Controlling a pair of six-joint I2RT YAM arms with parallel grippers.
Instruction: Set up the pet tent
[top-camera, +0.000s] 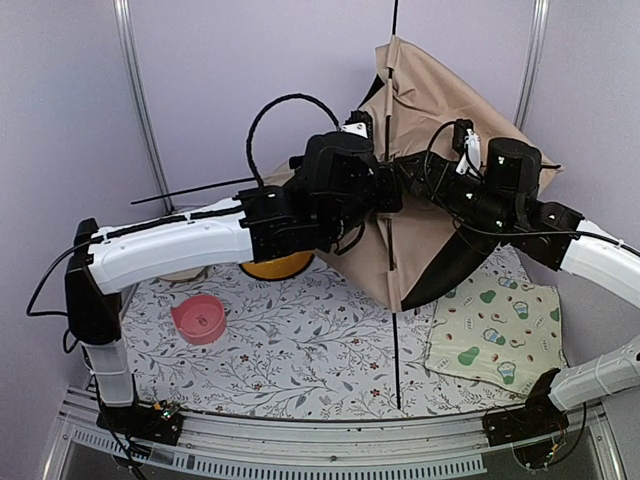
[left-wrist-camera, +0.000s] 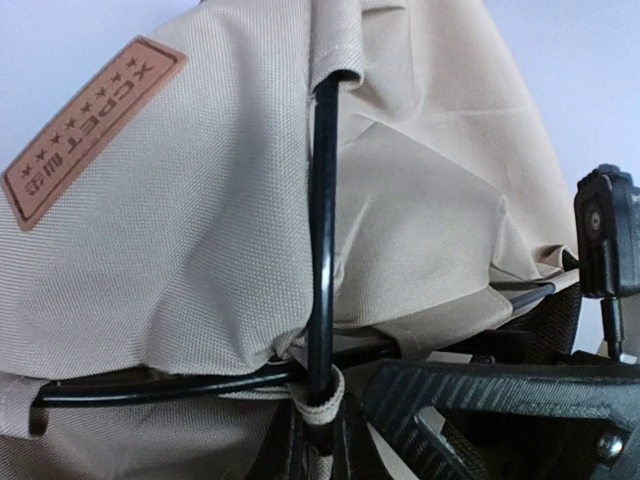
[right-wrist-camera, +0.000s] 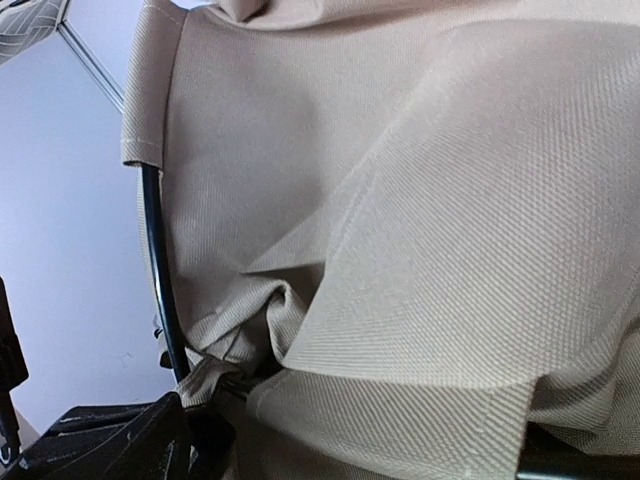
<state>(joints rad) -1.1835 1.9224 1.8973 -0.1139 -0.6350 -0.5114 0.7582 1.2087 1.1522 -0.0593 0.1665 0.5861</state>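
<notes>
Tan tent (top-camera: 430, 100) leans with its peak toward the back wall (top-camera: 250, 80), long axis running away from the bases. Left gripper (top-camera: 392, 190) and right gripper (top-camera: 420, 180) meet its fabric; the left is nearly closed; I cannot tell how far the right is open.

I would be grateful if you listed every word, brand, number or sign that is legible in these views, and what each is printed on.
"XCPET": on the brown label patch sewn to the pet tent, seen in the left wrist view.
A row of small stars beside that word, on the same patch: a sign, no letters.
Small characters at the patch's lower end: too small to read.
Top external and right wrist views: no legible text.
</notes>
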